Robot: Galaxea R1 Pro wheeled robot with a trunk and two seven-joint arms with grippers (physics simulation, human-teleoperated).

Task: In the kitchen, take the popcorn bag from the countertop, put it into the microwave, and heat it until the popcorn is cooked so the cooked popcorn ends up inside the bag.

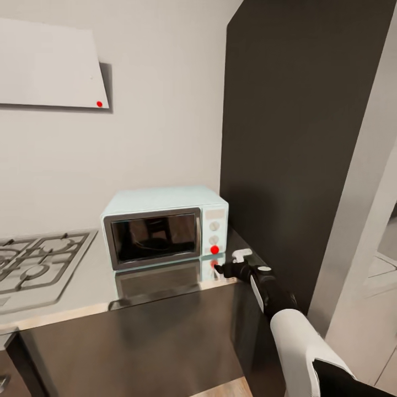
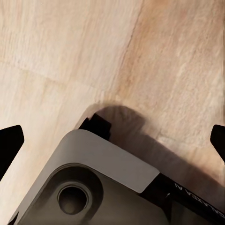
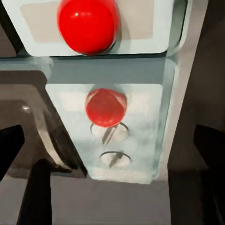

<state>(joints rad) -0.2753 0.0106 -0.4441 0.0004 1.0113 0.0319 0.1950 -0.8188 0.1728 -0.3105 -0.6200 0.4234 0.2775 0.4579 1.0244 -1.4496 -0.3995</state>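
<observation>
**On the steel desk: right arm at the microwave's red light**

On the grey desk (image 1: 82,298), against the far wall, stands the pale mint-blue microwave (image 1: 165,231), door closed, with its round red light (image 1: 214,250) lit below two white dials. The right gripper (image 1: 219,269) hovers just in front of that light, near the desk's front edge; its fingers stand apart. A gas hob (image 1: 33,264) lies to the left. The left gripper (image 2: 112,140) hangs over the wooden floor (image 2: 70,56), fingers wide apart.
</observation>
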